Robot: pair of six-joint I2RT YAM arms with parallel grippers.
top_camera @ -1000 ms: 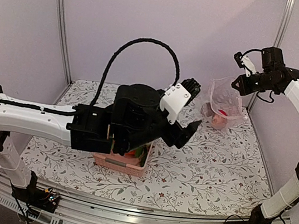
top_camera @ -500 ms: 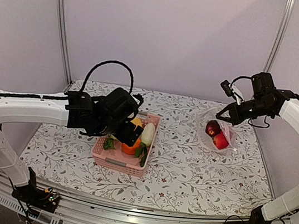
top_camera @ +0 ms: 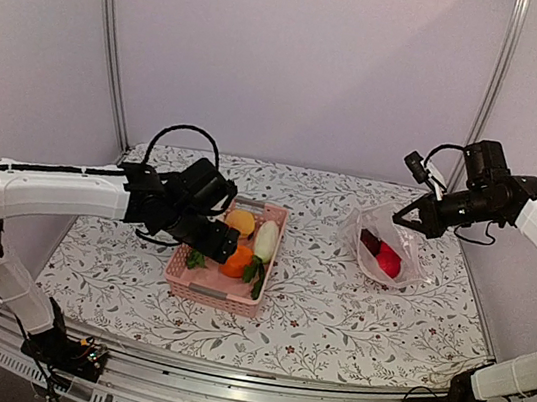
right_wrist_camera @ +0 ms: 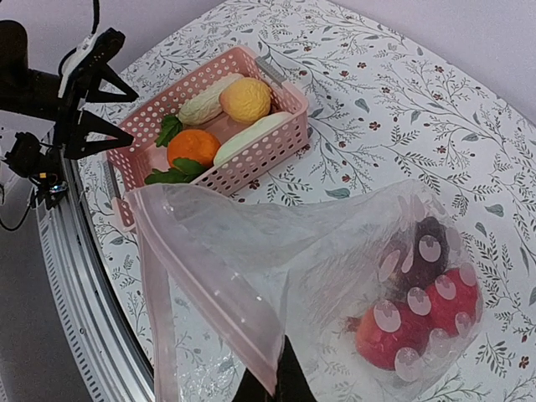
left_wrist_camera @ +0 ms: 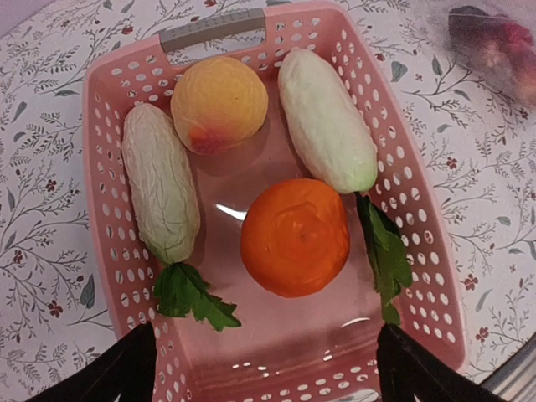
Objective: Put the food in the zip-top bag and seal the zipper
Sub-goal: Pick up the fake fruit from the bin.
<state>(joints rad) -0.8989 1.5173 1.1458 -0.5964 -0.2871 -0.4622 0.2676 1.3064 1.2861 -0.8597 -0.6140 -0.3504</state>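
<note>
My left end effector [left_wrist_camera: 266, 368] hangs wide open over the pink basket [left_wrist_camera: 100, 159]. The orange [left_wrist_camera: 295, 237] lies just ahead between my fingers, with the white radish [left_wrist_camera: 327, 119] beyond it, its long axis pointing away. My right end effector [right_wrist_camera: 270, 381] pinches the zip-top bag [right_wrist_camera: 276, 251] by its mouth, well off to my left one's right.

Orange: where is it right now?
The orange sits in the near end of the pink basket, left of centre in the top view, beside the white radish and just ahead of the open left gripper.

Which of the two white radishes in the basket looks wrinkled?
The wrinkled radish, along the basket's left wall in the left wrist view; the smooth radish is beside the orange.
</note>
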